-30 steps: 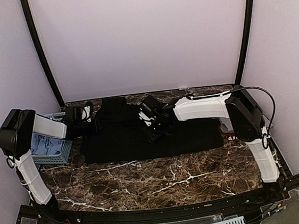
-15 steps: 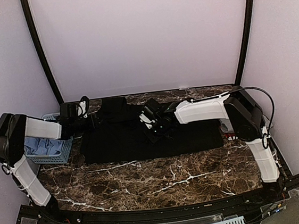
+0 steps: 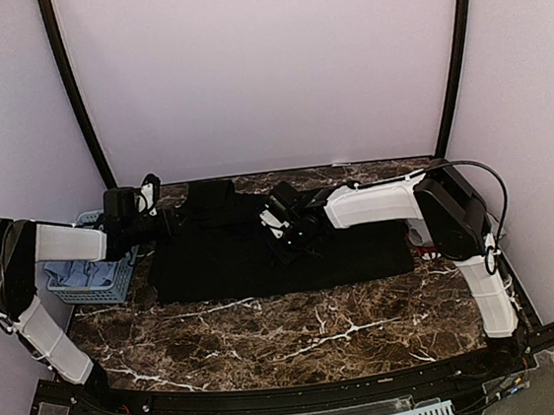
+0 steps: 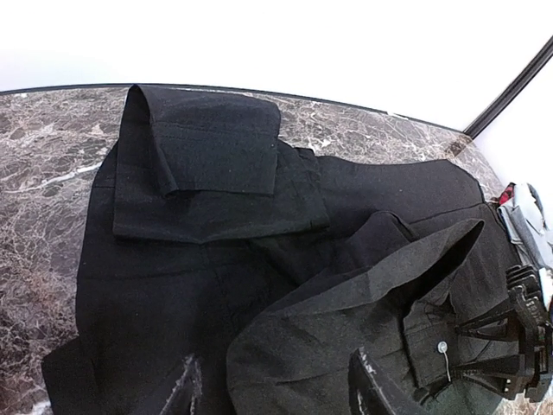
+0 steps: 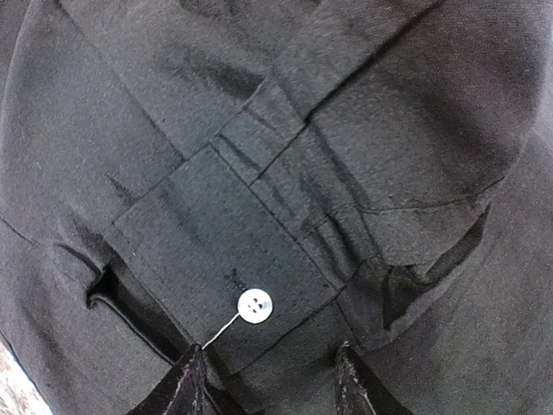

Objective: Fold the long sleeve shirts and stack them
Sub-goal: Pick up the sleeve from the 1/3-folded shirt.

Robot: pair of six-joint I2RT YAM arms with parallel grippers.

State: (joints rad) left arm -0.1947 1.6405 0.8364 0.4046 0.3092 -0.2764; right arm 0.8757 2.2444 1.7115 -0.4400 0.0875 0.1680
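Observation:
A large black long sleeve shirt (image 3: 292,255) lies spread across the marble table, its folded sleeve (image 4: 203,147) at the far side. My left gripper (image 3: 163,223) hovers at the shirt's left edge, open, with a raised black fold (image 4: 346,303) beneath its spread fingers (image 4: 370,391). My right gripper (image 3: 295,235) is low over the shirt's middle, open. Its two tips stand either side of a cuff with a pale button (image 5: 256,305). That same button (image 4: 441,347) shows beside the right gripper (image 4: 510,337) in the left wrist view. Blue-grey cloth (image 3: 77,270) fills the basket.
A light-blue lattice basket (image 3: 103,293) stands at the table's left edge under my left arm. Pale grey cloth with a red edge (image 4: 523,207) lies at the right side, near the right arm's base. The back wall is close behind the shirt.
My left arm has drawn back to the left over the basket and its jaws have widened. The right gripper has narrowed a little and sunk slightly over the cuff.

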